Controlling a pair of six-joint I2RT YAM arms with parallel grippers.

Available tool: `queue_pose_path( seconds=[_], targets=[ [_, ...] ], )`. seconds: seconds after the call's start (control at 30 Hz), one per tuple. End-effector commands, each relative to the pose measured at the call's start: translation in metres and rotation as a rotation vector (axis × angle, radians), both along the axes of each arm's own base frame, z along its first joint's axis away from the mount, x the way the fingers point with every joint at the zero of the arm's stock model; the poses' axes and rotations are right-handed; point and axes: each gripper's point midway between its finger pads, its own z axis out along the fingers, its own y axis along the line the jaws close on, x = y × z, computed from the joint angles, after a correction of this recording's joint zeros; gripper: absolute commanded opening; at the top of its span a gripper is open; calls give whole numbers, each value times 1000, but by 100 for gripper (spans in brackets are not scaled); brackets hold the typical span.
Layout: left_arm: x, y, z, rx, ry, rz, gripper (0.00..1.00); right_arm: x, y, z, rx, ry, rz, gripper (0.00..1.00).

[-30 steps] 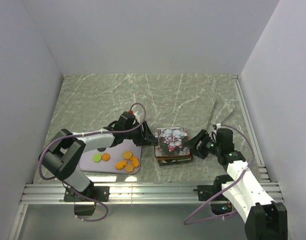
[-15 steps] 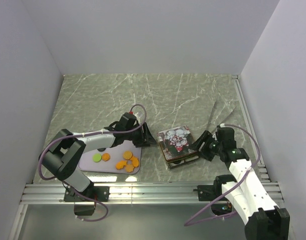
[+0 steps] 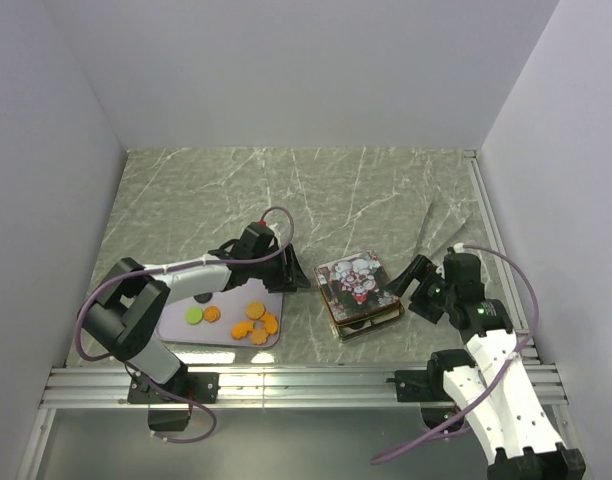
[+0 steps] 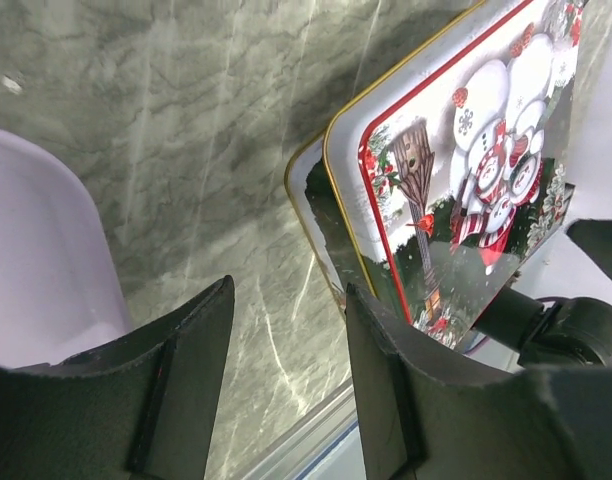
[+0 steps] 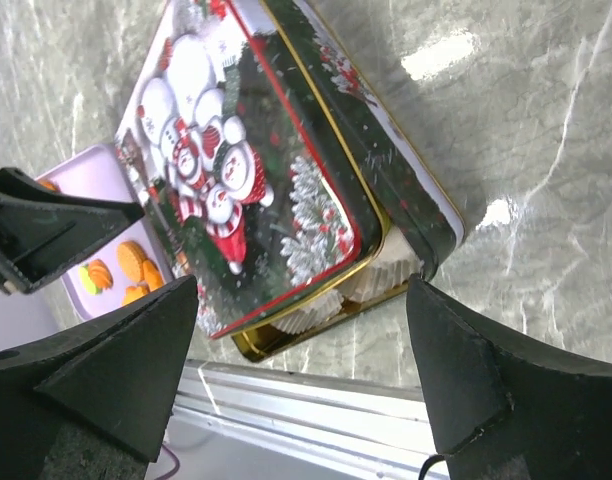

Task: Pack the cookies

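Cookies, mostly orange with one green, are laid on the pale tray at the near left of the counter. Just right of it the snowman tin is set, its lid askew. The left pincer is held open and empty beside the tin's left edge, the right pincer likewise on its right.

You have a green marbled table, a lavender tray flat on it near the front edge, left of centre, a snowman-printed tin just right of the tray, lid askew on its base
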Motion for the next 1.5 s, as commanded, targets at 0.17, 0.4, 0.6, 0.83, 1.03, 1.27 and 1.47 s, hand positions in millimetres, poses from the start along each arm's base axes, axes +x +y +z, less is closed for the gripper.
queue_pose_path(
  seconds=[0.17,0.4,0.6,0.83,1.03,1.27,1.47],
  targets=[
    [48,18,55,28,-153,25,53,-18,4,24,48,-42,0,80],
    [101,10,65,113,-194,28,50,-37,15,-20,116,31,24,27],
    [147,-6,56,179,-203,34,48,-44,16,-34,122,68,36,0],
    [172,-9,33,272,-185,13,48,-55,20,-52,140,118,58,0],
    [176,-13,25,276,-178,-8,48,-63,24,-67,170,158,63,0],
    [175,-26,24,259,-183,-49,48,-58,30,-81,215,155,55,0],
    [162,-44,29,269,-186,-119,48,-48,37,-82,266,134,51,0]
  ],
)
